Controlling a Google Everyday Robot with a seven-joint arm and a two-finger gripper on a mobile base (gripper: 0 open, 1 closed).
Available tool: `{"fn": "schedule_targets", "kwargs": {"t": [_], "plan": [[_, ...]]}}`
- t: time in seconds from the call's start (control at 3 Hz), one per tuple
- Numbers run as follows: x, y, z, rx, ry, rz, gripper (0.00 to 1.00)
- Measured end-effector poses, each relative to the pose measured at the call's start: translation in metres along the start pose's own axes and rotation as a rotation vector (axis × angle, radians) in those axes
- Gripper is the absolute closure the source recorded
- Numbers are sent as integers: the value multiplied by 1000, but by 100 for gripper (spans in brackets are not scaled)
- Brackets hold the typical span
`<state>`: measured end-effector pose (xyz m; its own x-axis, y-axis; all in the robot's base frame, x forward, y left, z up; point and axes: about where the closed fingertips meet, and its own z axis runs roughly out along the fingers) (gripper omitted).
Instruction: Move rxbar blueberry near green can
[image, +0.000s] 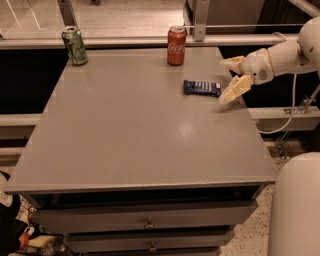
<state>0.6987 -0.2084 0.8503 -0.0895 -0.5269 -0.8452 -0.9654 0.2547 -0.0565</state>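
The rxbar blueberry (201, 87) lies flat on the grey table (140, 130), right of centre near the right edge. It is a dark blue bar with a row of pale print. The green can (74, 46) stands upright at the table's far left corner. My gripper (231, 80) reaches in from the right on a white arm. It is open and empty, just right of the bar. One finger (233, 63) is raised and the other finger (235, 90) points down at the table beside the bar's right end.
A red-orange Coca-Cola can (176, 45) stands upright at the far edge, behind and left of the bar. A metal rail (150, 41) runs behind the table. Drawers (145, 220) are below the front edge. A white robot body (297, 210) fills the lower right.
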Motion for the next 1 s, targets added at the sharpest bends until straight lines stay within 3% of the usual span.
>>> {"fn": "schedule_targets", "kwargs": {"t": [0.67,1.0], "plan": [[14,0,28,-47,-12,-11,3],[20,-2,38,-59,0,-3,27]]}}
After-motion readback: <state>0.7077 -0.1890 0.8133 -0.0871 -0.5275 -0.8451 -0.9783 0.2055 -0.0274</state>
